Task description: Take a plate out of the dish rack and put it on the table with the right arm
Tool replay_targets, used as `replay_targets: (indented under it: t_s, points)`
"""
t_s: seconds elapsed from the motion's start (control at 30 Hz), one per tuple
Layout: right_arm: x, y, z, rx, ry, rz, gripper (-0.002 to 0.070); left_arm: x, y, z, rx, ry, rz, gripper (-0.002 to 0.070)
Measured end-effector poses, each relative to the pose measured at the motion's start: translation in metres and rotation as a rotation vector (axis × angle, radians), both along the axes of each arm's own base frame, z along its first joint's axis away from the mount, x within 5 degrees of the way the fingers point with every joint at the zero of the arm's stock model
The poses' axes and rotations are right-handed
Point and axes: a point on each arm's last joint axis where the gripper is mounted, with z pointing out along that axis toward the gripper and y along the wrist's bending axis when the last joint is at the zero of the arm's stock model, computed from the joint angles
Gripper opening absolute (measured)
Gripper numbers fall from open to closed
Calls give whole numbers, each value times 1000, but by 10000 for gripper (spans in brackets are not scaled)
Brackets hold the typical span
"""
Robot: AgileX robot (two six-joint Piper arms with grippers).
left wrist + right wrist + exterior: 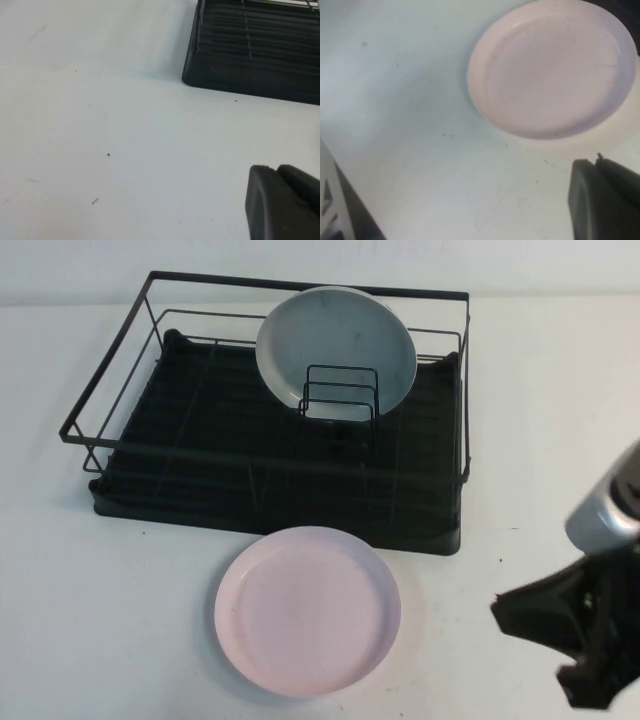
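The white counter (90, 610) carries everything here. On its far half sits the black wire dish rack (270, 480) on its tray base; a grey-green plate (336, 348) stands on edge inside, leaning at the small upright wire divider (338, 395).

The pale pink plate (308, 610) lies flat on the counter just in front of the rack's near edge, right up against it. The right arm (605, 520) comes in at the lower right, and the right tool (560, 630) hangs beside the plate on its right, clear of the rim, holding nothing; it is closed.

The left tool (280, 205) shows only as a dark corner above bare counter near the rack's corner, its state unclear.

No writing or labels are readable.
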Motion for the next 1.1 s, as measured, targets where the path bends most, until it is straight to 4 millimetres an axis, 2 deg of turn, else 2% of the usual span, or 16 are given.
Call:
replay_targets:
  t_s: [0.17, 0.3, 0.4, 0.53, 0.67, 0.87, 0.97, 1.1]
  points:
    - [-12, -15, -4, -90, -98, 2, -17, 0, 0, 0, 0, 0, 0, -4]
    - [-14, -30, -20, -120, -186, -92, -17, 0, 0, 0, 0, 0, 0, -4]
    - [-22, -54, -36, -108, -243, -233, -17, 0, 0, 0, 0, 0, 0, -4]
    - [-41, -90, -68, -124, -345, -467, -17, 0, 0, 0, 0, 0, 0, -4]
    - [-58, -111, -94, -105, -502, -663, -18, 0, 0, 0, 0, 0, 0, -4]
    - [-79, -120, -119, -47, -699, -774, -18, 0, 0, 0, 0, 0, 0, -4]
    - [-87, -120, -119, 2, -760, -778, -18, 0, 0, 0, 0, 0, 0, -4]
    - [-89, -119, -121, 14, -751, -771, -18, 0, 0, 0, 0, 0, 0, -4]
